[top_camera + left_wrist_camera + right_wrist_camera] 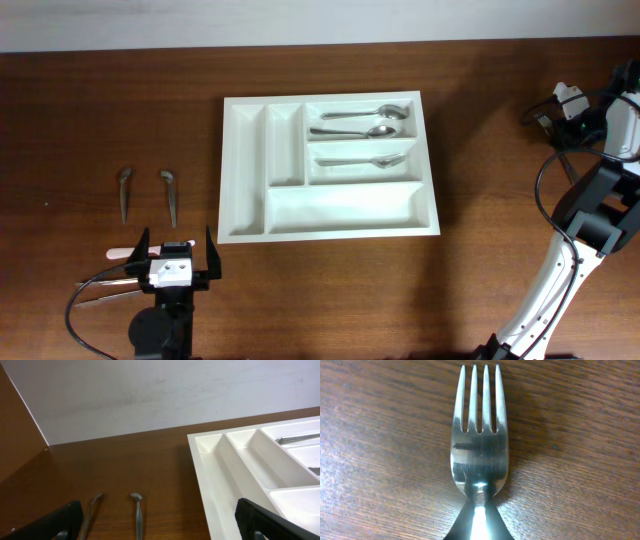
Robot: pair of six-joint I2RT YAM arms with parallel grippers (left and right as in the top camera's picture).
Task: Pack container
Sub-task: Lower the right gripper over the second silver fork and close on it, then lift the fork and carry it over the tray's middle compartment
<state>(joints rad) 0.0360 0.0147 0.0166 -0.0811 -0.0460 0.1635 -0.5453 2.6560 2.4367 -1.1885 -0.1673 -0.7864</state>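
Over at the worktop's (480, 280) 2 o'clock edge, the right end effector (560, 108) was pinched together, apparently on the fork (479, 460). The container (345, 208) sat mid-worktop, long axis 3-to-9. The left end effector (177, 248), nearer, gaped empty.

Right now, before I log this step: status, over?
Left gripper open. Right gripper shut; fork under its camera, grip unseen. Container holds two spoons and a fork. Nothing over it.
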